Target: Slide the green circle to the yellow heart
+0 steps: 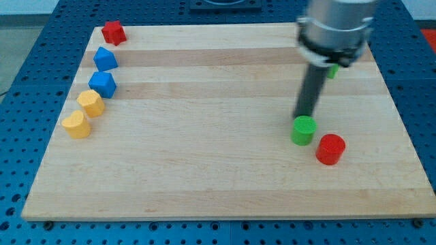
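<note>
The green circle (303, 130) stands on the wooden board at the view's right of centre. My tip (302, 117) sits at its upper edge, touching or almost touching it. The yellow heart (76, 124) lies far off at the view's left edge, with a second yellow block (90, 103) just above and right of it; their exact shapes are hard to tell apart. The dark rod rises from the tip to the grey arm body (337, 27) at the view's top right.
A red cylinder (330, 149) stands just below and right of the green circle. Two blue blocks (103, 84) (105, 59) and a red star-like block (114, 32) line the left edge. A small green block (332, 71) is partly hidden behind the arm.
</note>
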`<state>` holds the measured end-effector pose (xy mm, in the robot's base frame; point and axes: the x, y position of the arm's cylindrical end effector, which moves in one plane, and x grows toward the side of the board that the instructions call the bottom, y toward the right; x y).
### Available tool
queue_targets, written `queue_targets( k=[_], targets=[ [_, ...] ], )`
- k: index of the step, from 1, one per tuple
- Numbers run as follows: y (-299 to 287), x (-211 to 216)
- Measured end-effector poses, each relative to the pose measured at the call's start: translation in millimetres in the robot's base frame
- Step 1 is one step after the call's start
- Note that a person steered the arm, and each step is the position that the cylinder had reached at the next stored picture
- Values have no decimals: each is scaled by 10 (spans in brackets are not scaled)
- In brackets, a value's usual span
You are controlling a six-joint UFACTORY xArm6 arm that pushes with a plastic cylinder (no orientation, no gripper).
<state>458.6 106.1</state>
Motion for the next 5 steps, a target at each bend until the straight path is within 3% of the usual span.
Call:
queue_targets(
  k=[2,5],
  targets=[
    [952,119],
    [-1211,577]
  ],
)
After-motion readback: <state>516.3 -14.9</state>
